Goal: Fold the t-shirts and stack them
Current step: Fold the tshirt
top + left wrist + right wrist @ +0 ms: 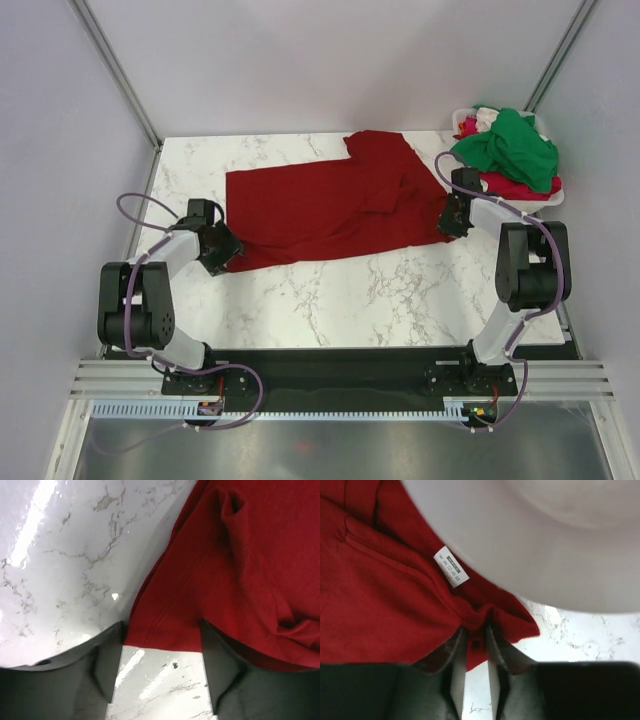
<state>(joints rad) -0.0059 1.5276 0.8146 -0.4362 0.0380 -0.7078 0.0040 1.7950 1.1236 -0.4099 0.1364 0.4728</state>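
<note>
Top external view: the dark red t-shirt [320,205] lies spread, unfolded, across the upper middle of the tabletop [400,290]. At its lower-left corner the left tool [161,630] stands released, jaws astride the hem. At its right edge the right tool [475,632] is clenched on bunched cloth below the label [451,566]. Gripping for the first fold seems in hand; next the left must close, then both lift together.
</note>
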